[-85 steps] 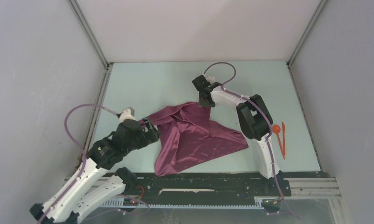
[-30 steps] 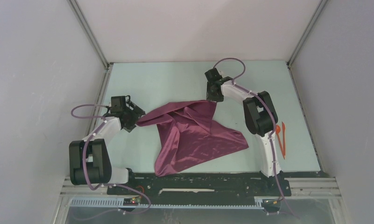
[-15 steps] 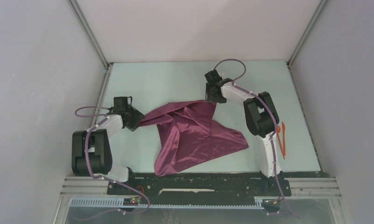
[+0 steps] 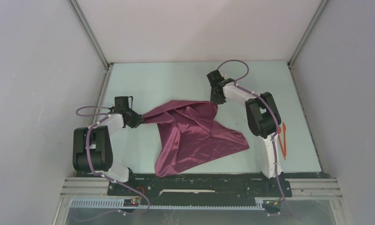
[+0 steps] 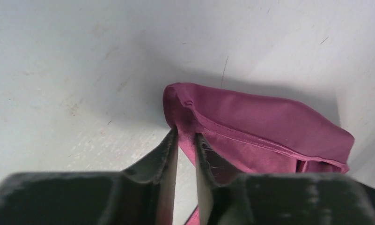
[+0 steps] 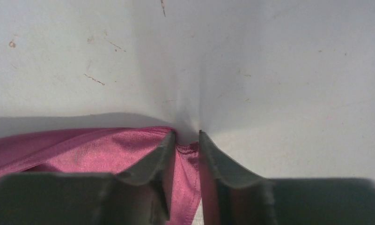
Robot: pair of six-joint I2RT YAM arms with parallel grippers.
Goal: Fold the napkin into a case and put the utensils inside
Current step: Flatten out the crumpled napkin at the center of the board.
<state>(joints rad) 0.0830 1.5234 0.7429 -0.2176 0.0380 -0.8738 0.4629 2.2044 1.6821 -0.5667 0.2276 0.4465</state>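
Observation:
The maroon napkin [image 4: 194, 136] lies crumpled and partly doubled over on the pale table. My left gripper [image 4: 139, 121] sits low at its left corner. In the left wrist view the jaws [image 5: 185, 133] pinch a hemmed fold of the napkin [image 5: 269, 122] between them. My right gripper [image 4: 216, 101] is at the far right corner. In the right wrist view its jaws [image 6: 186, 136] are closed on the napkin [image 6: 106, 147] there. The orange utensils [image 4: 283, 139] lie at the right, partly hidden behind the right arm.
The pale table [image 4: 166, 79] is boxed in by grey walls at left, right and back. A black rail [image 4: 199, 183] with both arm bases runs along the near edge. The utensils lie close to the right wall.
My left gripper came down onto the napkin's left corner and its jaws closed on the cloth. The right jaws narrowed on the far right corner. The napkin barely shifted.

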